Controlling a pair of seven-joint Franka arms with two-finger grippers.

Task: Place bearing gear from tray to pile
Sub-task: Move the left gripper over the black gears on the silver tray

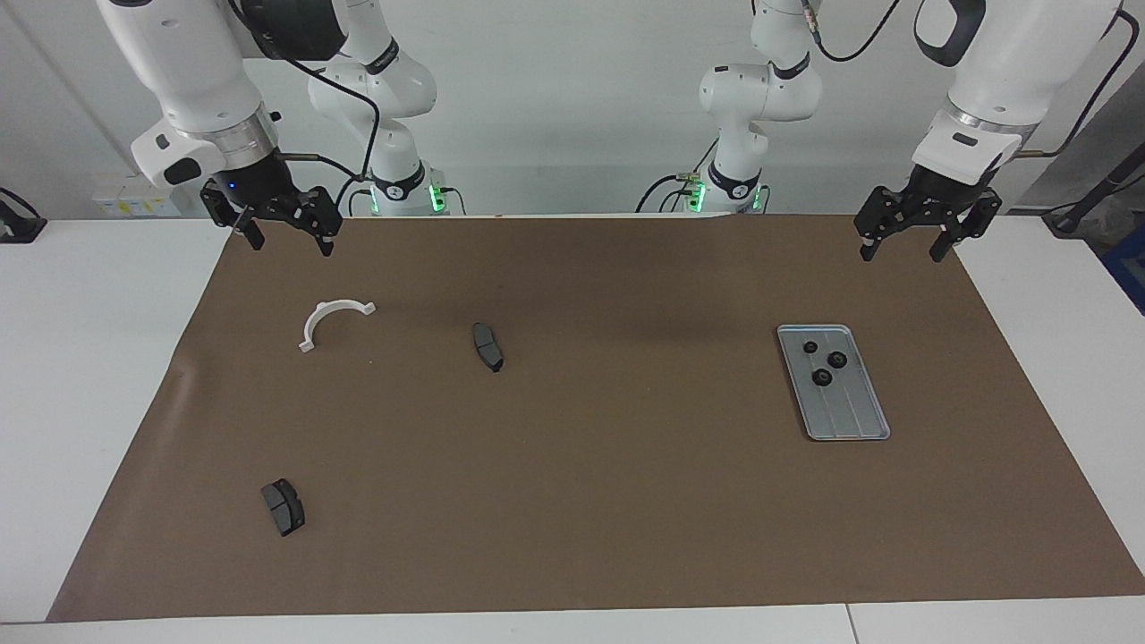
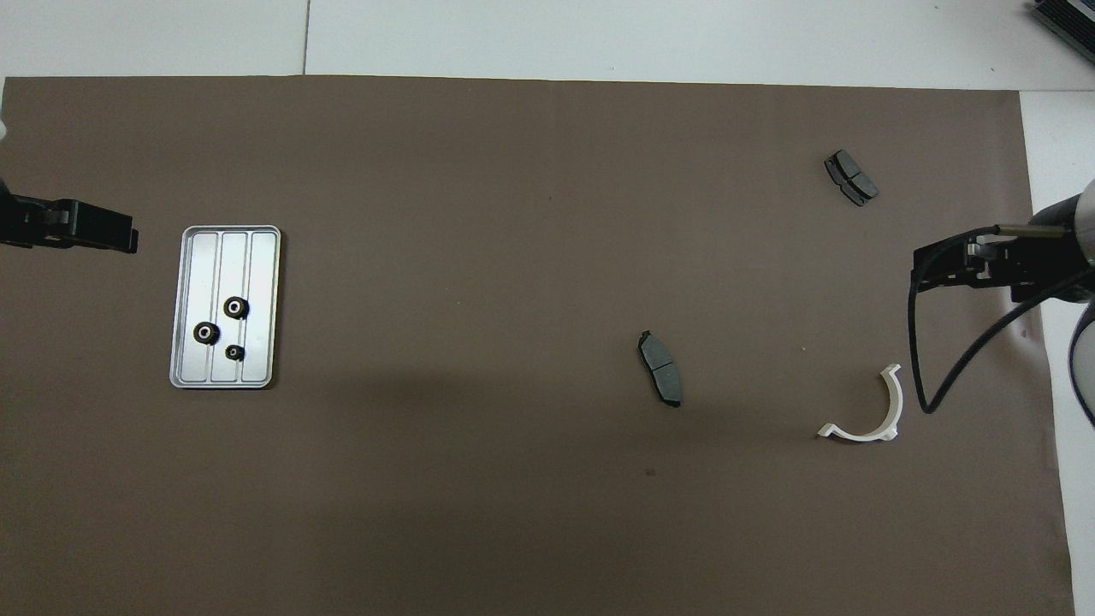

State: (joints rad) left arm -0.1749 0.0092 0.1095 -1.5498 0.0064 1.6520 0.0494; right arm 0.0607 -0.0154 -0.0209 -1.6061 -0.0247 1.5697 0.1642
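The silver tray (image 1: 850, 411) lies on the brown mat toward the left arm's end, also in the overhead view (image 2: 224, 257). Three black bearing gears (image 1: 837, 360) sit on its half nearer the robots (image 2: 236, 307). The pile parts are scattered toward the right arm's end: a white half-ring bracket (image 1: 333, 320) (image 2: 868, 411) and two dark brake pads (image 1: 487, 347) (image 1: 284, 506). My left gripper (image 1: 902, 253) (image 2: 103, 235) hangs open and empty above the mat's edge, to the side of the tray. My right gripper (image 1: 292, 246) (image 2: 941, 265) hangs open and empty near the bracket.
The brown mat (image 1: 626, 501) covers most of the white table (image 1: 89, 376). One brake pad (image 2: 660, 368) lies near the mat's middle, the other (image 2: 850, 178) farther from the robots. A black cable (image 2: 920, 359) hangs from the right arm.
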